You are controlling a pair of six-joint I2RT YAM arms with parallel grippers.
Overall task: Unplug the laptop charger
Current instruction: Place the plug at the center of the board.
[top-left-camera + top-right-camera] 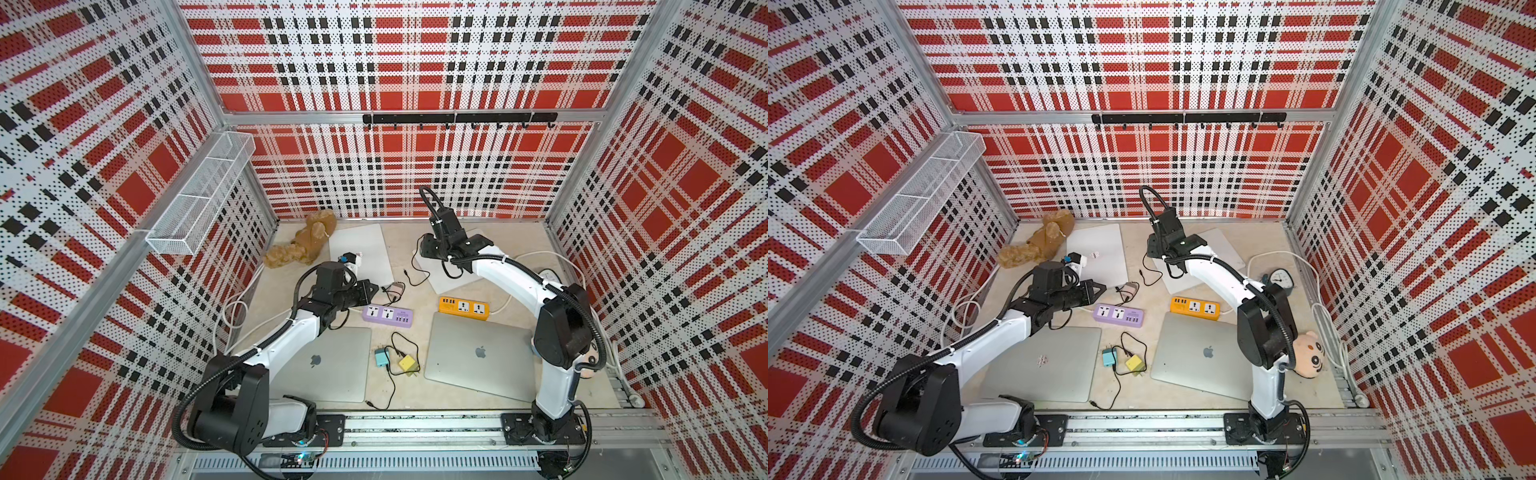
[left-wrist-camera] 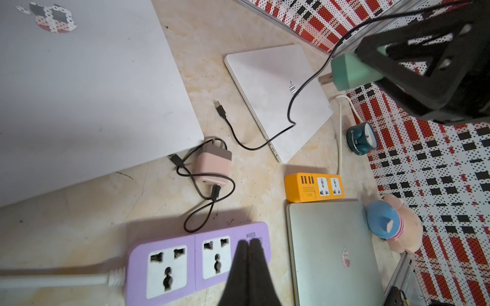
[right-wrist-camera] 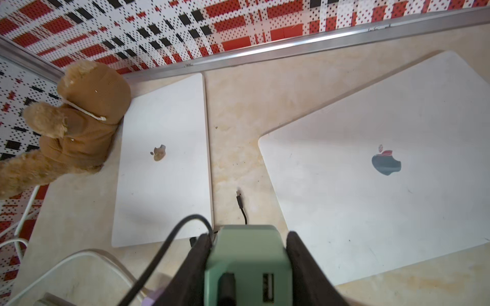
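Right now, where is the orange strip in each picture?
Both top views: orange strip, mid-table, just behind the right laptop.
Left wrist: next to that laptop's edge, near the clock.
Right wrist: not in it.
Shared landmark: purple strip, beside it in three views.

The beige table (image 1: 400, 245) bears two grey laptops (image 1: 478, 365) in front and two white laptops (image 1: 361, 249) behind. Between them lie a purple strip (image 1: 387, 316) and an orange strip (image 1: 463, 307) (sockets up). Also on it are a pink charger (image 2: 212, 165), a blue charger (image 1: 380, 357), a yellow charger (image 1: 407, 363), a teddy (image 1: 303, 243) at the back left, and a clock (image 2: 363, 136) at the right.
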